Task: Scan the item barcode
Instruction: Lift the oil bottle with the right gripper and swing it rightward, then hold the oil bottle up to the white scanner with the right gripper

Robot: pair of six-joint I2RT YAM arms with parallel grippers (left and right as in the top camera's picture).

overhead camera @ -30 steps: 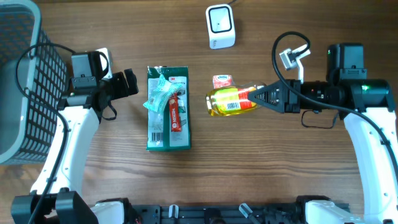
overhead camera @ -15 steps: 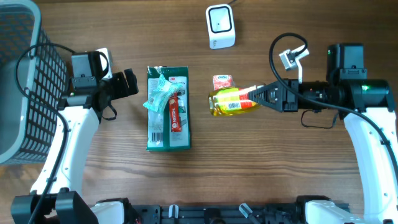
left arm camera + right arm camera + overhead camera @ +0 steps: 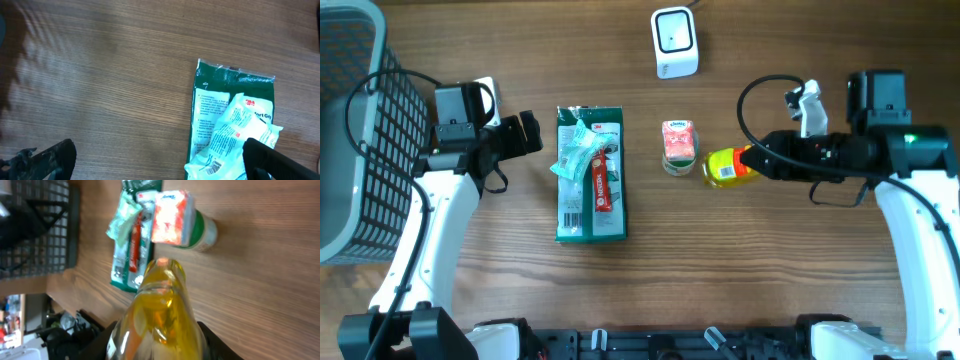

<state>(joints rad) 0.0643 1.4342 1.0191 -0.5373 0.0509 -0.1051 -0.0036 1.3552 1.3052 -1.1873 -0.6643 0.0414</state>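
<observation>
My right gripper [image 3: 752, 162] is shut on a yellow bottle of liquid [image 3: 725, 166], held above the table right of centre. In the right wrist view the bottle [image 3: 161, 305] fills the space between my two fingers and points away toward the table. The white barcode scanner [image 3: 675, 42] stands at the back, up and to the left of the bottle. My left gripper [image 3: 526, 132] is open and holds nothing, just left of a green packet [image 3: 590, 190]. In the left wrist view its jaws [image 3: 160, 165] stand wide over bare wood beside the packet [image 3: 232, 120].
A small red-and-white pack [image 3: 678, 142] stands just left of the bottle, also in the right wrist view [image 3: 172, 217]. A pale crinkled bag [image 3: 576, 152] and a red tube [image 3: 600, 180] lie on the green packet. A dark wire basket [image 3: 350, 130] fills the left edge.
The right gripper has drawn back to the right and turned the bottle, but its label still faces up. The red-and-white pack is now uncovered. The left arm has not moved.
</observation>
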